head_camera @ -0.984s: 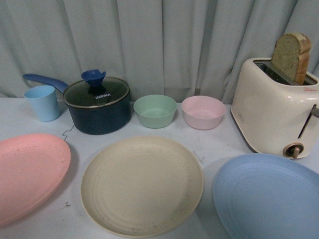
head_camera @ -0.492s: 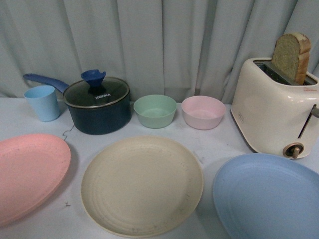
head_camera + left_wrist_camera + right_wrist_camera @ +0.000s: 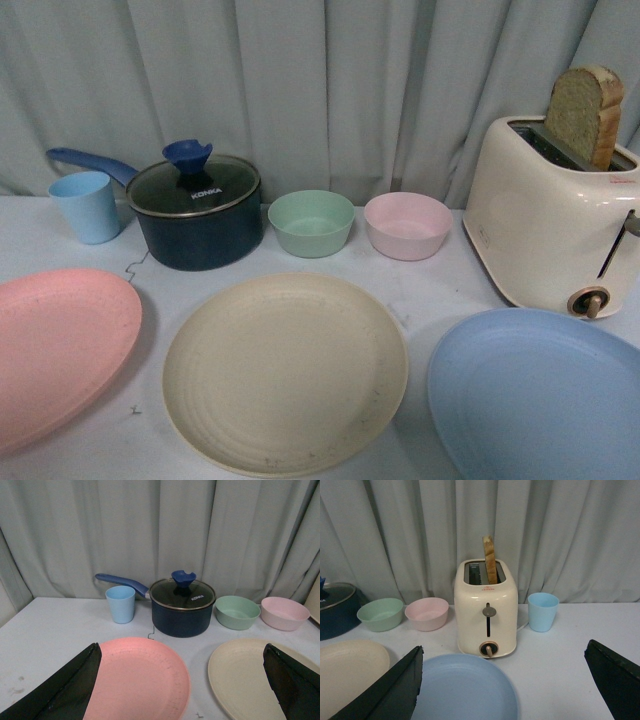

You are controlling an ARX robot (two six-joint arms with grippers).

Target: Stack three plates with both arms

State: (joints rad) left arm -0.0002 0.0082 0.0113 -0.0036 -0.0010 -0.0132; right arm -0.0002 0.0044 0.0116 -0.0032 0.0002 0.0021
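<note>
Three plates lie side by side on the white table: a pink plate [image 3: 55,350] at the left, a cream-beige plate [image 3: 285,370] in the middle and a light blue plate [image 3: 540,395] at the right. No arm shows in the front view. In the left wrist view my left gripper [image 3: 182,680] is open above the pink plate [image 3: 140,680] and the cream-beige plate [image 3: 245,677]. In the right wrist view my right gripper [image 3: 502,685] stands open, with the light blue plate [image 3: 465,690] under its left side. Nothing is held.
Behind the plates stand a light blue cup [image 3: 87,206], a dark blue lidded saucepan [image 3: 195,210], a green bowl [image 3: 311,222], a pink bowl [image 3: 407,225] and a cream toaster [image 3: 550,230] with bread in it. Another blue cup [image 3: 543,611] stands beside the toaster. A grey curtain hangs behind.
</note>
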